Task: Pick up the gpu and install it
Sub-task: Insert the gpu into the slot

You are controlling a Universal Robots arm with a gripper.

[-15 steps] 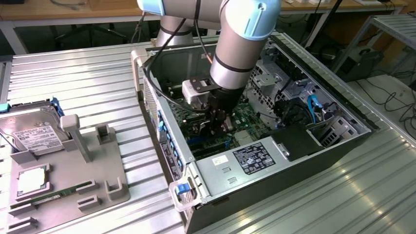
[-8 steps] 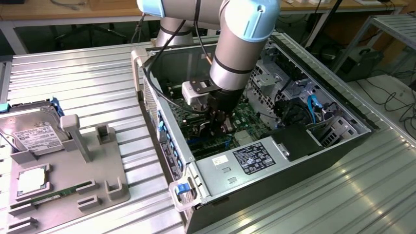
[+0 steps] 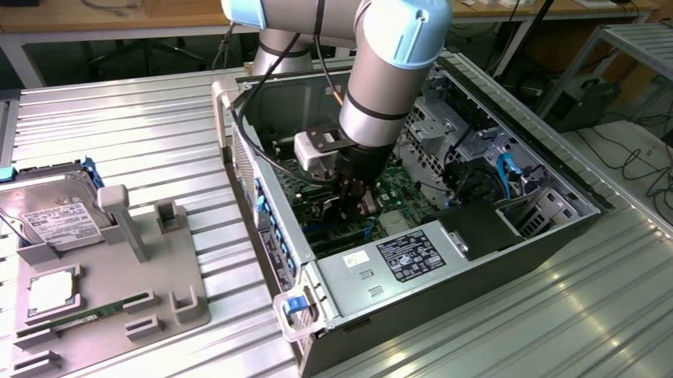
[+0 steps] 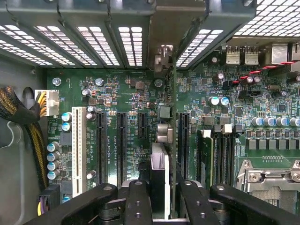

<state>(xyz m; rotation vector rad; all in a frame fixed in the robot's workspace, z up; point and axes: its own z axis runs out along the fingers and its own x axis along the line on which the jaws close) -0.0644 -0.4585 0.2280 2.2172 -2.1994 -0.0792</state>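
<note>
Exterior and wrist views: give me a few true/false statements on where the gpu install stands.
1. The gripper holds the gpu edge-on above the motherboard. True.
2. The gpu lies on the grey parts tray. False: it is inside the PC case, in the gripper.
3. The hard drive sits on the tray. True.
4. The arm hovers over the tray. False: it reaches down into the open case.
</note>
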